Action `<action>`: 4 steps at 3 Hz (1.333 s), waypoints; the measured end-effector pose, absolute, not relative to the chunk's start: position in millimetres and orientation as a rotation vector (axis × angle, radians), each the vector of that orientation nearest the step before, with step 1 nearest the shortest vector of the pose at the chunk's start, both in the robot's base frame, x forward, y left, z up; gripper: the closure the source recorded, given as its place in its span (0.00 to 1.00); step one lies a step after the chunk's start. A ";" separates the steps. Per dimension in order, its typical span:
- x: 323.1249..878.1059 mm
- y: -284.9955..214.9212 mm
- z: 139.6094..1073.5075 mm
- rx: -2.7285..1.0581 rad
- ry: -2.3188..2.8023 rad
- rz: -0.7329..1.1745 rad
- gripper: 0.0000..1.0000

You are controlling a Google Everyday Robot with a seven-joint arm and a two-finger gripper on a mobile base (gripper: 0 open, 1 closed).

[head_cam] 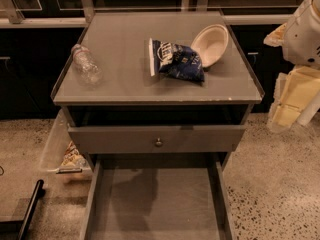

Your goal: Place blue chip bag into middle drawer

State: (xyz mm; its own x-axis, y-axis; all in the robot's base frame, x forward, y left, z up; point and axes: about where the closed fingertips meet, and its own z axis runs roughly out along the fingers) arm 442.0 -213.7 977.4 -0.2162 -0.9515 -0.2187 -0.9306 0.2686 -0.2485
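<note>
White lettering on the bag (181, 61) is there, but it cannot be read. No other text shows. The gripper (285, 110) hangs well right of the bag.

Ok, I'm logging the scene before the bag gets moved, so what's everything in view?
dark-blue crinkly chip bag: one, blue with white lettering, middle of the cabinet top
wide grey pulled-out drawer tray: one, grey, open at the bottom of the view
grey flat cabinet top: one, grey, centre
clear plastic bottle: one, clear, lying on the top's left side
cream round bowl: one, cream, right of the bag, touching it
grey drawer front with round knob: one, grey, just above the tray
clear plastic bin: one, clear, on the floor left of the cabinet
white robot arm: one, white, right edge
end effector: one, cream, right of the cabinet, away from the bag
</note>
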 end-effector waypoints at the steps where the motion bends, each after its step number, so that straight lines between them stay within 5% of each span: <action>1: 463.3 -192.8 966.1 -1.744 2.154 -0.048 0.00; 4: 529.4 -140.3 940.6 -1.711 1.852 0.104 0.00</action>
